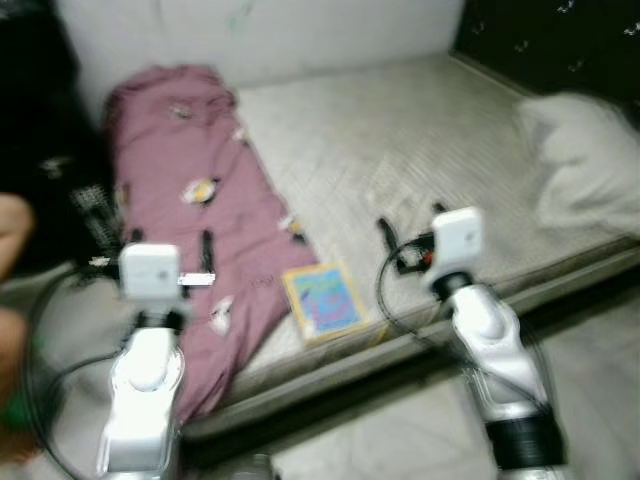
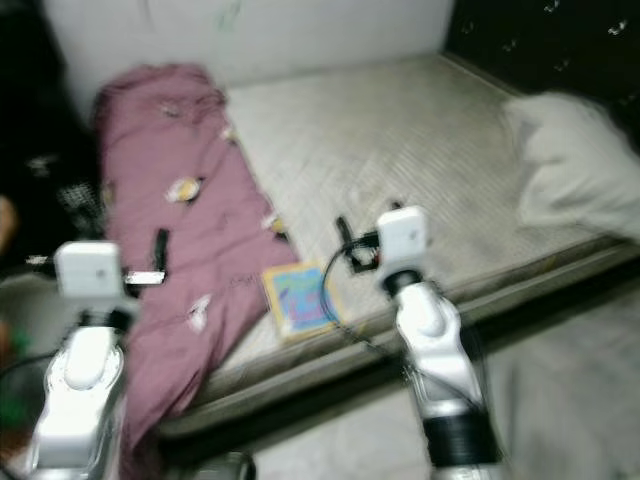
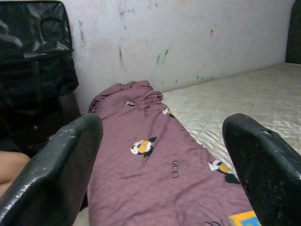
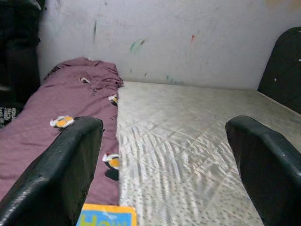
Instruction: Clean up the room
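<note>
A purple blanket with small bird prints lies crumpled along the left side of a bare grey mattress. A colourful book rests at the blanket's edge, near the front of the bed. My left gripper hovers open over the near part of the blanket; the left wrist view looks between its fingers at the blanket. To the right of the book, my right gripper is held open over the mattress, with the book's corner low between its fingers.
A whitish pillow lies at the bed's right end below a dark headboard. A black bag stands against the wall left of the bed. Part of a person shows at the left edge. The bed's front edge runs just before me.
</note>
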